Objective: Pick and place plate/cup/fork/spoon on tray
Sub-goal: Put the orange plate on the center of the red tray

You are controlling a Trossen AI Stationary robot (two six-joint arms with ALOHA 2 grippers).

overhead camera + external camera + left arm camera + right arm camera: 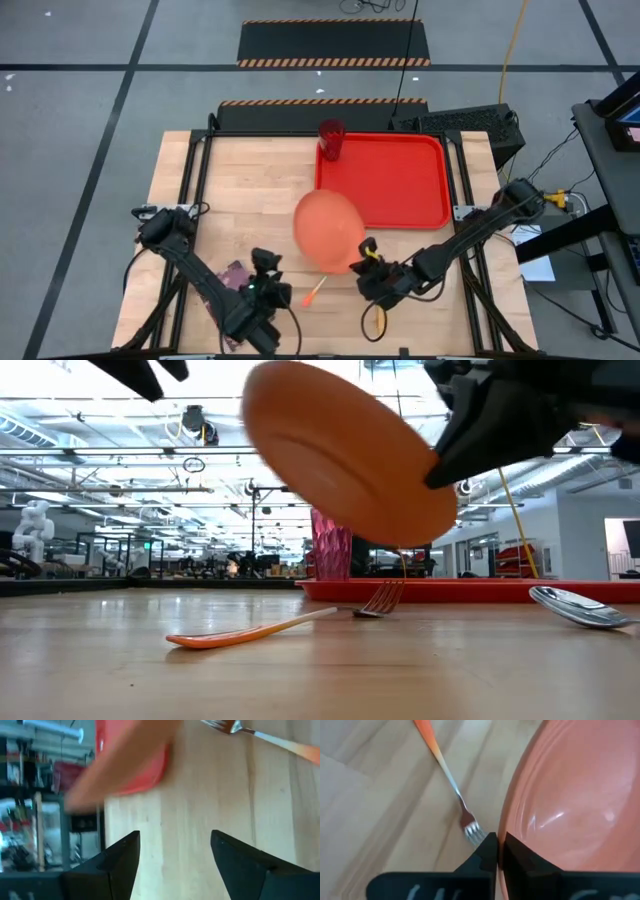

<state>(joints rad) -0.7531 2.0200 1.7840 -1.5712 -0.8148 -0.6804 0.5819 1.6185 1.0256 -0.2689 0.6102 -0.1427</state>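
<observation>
The orange plate hangs tilted in the air over the wood, just near-left of the red tray. My right gripper is shut on its near-right rim. The dark red cup stands upright in the tray's far left corner. The fork lies flat on the table below the plate, and also shows in the low view. The spoon lies flat on the table near my right arm. My left gripper is open and empty near the front edge, left of the fork. My right gripper pinches the plate's rim between its two fingers, one on the inner face and one on the underside. The fingers come slanting from the table's near right side. The plate is lifted clear and tilted, its far left edge highest.
A maroon patterned book lies by my left arm near the front edge. The table's black frame rails run along both sides. Bare wood lies left of the tray.
</observation>
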